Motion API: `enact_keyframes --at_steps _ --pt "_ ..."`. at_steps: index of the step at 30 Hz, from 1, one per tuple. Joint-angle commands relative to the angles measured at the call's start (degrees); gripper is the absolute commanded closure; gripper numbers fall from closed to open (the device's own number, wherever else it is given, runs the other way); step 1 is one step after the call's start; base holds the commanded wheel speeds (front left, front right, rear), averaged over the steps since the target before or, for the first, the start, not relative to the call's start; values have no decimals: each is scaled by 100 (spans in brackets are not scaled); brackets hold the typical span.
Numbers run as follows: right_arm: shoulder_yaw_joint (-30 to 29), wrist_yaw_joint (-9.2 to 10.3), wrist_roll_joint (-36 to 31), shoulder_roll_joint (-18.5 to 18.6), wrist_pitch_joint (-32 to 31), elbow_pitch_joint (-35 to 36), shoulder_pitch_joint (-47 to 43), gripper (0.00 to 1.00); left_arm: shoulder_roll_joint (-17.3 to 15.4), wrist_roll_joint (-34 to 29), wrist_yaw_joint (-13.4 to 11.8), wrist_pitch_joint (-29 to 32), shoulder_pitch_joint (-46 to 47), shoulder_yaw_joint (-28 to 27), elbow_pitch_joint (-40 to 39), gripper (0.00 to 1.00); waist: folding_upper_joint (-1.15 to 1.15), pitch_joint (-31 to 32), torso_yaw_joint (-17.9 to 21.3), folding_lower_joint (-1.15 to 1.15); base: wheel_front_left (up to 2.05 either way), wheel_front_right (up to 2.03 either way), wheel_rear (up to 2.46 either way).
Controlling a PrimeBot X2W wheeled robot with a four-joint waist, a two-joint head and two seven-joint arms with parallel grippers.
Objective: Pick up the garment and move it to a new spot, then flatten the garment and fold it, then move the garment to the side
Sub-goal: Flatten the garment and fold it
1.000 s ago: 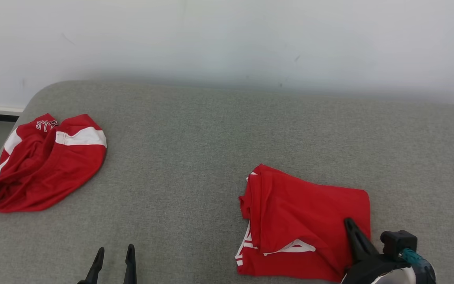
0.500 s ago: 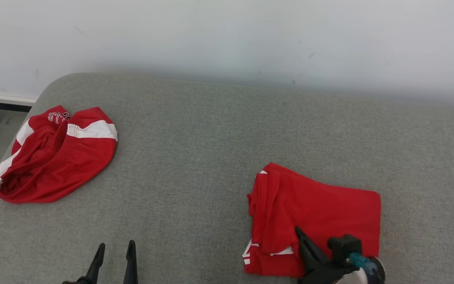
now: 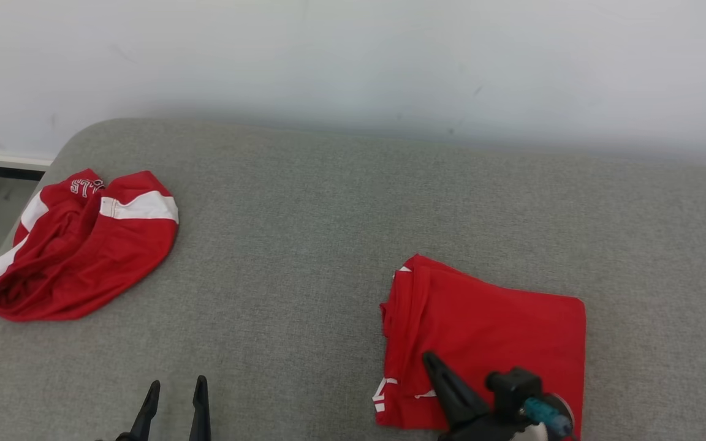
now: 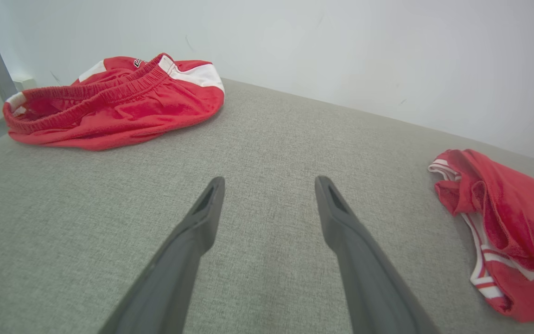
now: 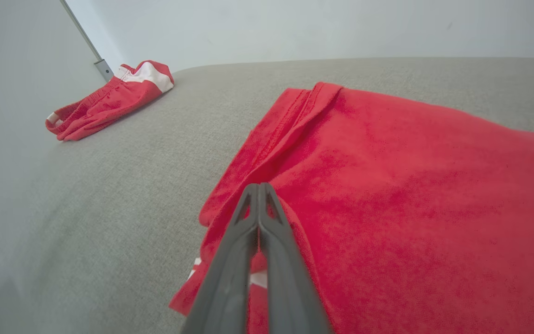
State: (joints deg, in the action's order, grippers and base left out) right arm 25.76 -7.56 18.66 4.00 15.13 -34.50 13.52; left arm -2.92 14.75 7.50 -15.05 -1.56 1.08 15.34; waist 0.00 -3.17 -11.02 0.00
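Since the folded garment [image 3: 488, 343] lies as a rough red rectangle on the grey padded surface [image 3: 328, 202], the folding looks done, and what seems left is the last step, shifting it aside. Its longer side runs across the robot's front, left to right. The stacked fold edges and a white-striped hem gather at its left end, while its right end is a plain smooth edge. The right gripper [image 3: 429, 361] is over the garment's near left part, its two dark fingers pressed flat together with no gap, pointing away from the robot toward that layered end. In the right wrist view the closed tips sit at a raised fold line; whether they press on the cloth or hover just above it cannot be told, and no cloth shows pinched between them. The left gripper [image 3: 178, 386] hangs well apart from the garment, off its left end over bare padding, fingers spread wide and holding nothing. The right arm is therefore plainly the nearer one, with the garment directly under and beyond its fingertips. A grip for the move would probably need those fingers to part and take the layered left edge, so the folds do not slide open. Far beyond the garment's left end lie crumpled red-and-white shorts [image 3: 83, 251].
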Motion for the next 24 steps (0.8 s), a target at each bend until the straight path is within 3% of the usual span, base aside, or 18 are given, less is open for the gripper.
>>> enact_keyframes --at_steps 1,13,24 --pt "-120 10 47 66 0 149 -60 100 7 67 -4 -18 -72 -25 -18 0 0 32 75 0 0 0 0" --pt "-1616 11 -339 368 0 1541 -604 100 7 -40 -4 -18 -186 -136 -162 0 0 193 434 0 0 0 0" --pt "-2800 11 -572 65 0 2290 -1426 100 7 -138 -4 -18 -287 -259 -309 0 0 337 788 0 0 0 0"
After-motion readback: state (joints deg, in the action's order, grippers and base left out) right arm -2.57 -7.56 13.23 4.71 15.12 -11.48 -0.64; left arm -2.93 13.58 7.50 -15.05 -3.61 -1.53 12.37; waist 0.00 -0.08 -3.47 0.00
